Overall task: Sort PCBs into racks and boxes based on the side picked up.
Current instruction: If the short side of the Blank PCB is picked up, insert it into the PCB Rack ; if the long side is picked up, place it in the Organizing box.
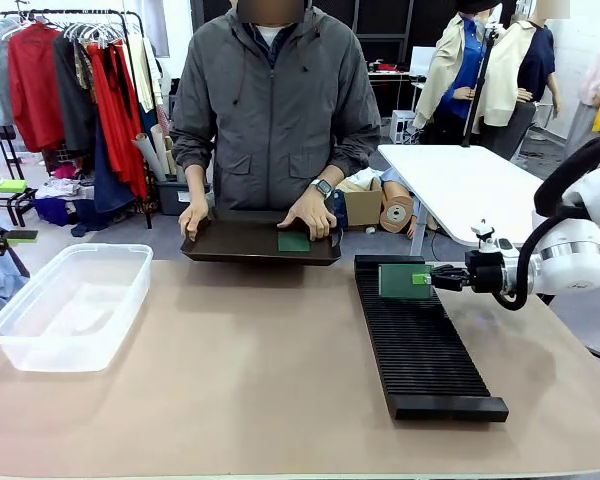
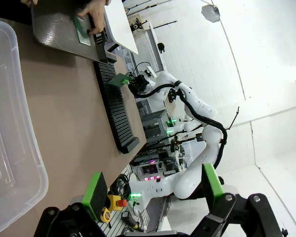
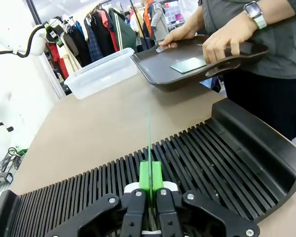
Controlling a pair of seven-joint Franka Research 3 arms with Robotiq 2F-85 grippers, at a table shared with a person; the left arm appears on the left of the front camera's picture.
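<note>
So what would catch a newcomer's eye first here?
The right arm's jaws, shut on a PCB held on edge over the far end of the black rack. Next, the person at the far side holding a dark tray with a second PCB lying flat on it. A clear box stands at the left.

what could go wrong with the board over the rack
The PCB, pinched by one edge in the right gripper, hangs over the far end of the rack; if misaligned with a slot, it could land on a rib and slip. The person's tray sits near that end, so a swing might clip it.
</note>
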